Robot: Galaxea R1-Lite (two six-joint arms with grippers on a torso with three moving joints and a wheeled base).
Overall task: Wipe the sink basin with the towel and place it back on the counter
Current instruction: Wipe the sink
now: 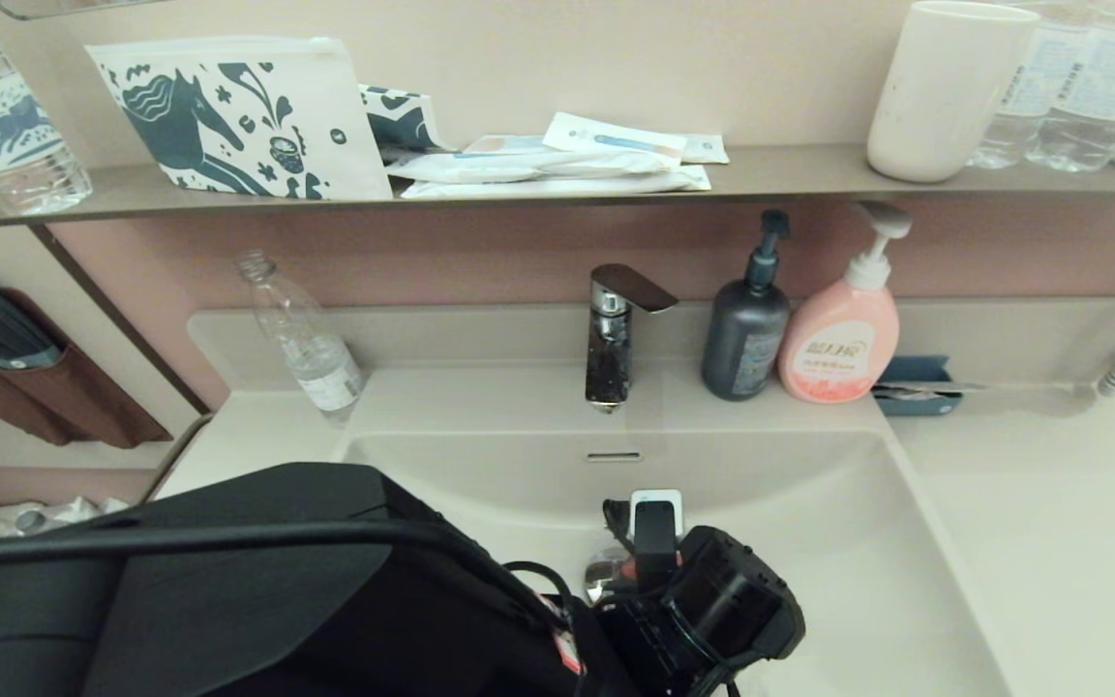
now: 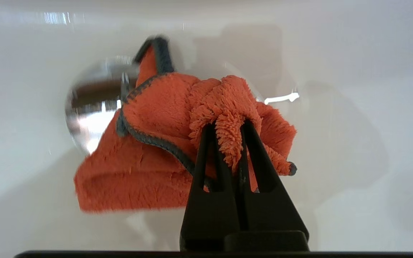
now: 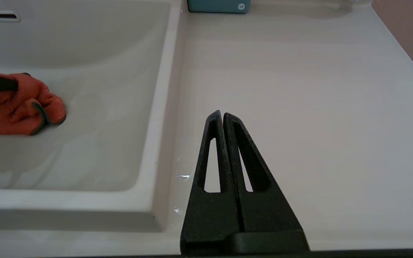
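My left gripper [image 2: 228, 125] is down in the sink basin [image 1: 809, 503], jaws pinched tight on a fold of the towel [image 2: 149, 143]. The rest of the cloth bunches ahead of my fingertips against the basin floor, lapping over the chrome drain stopper [image 2: 91, 107]. My right gripper [image 3: 222, 116] is parked over the counter [image 3: 299, 107] just beside the basin rim, jaws closed together, holding nothing.

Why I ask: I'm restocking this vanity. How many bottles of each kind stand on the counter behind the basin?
Pump bottles: 2 (dark grey pump bottle, pink pump bottle)
Plain bottles: 1 (clear plastic bottle)
Total: 3
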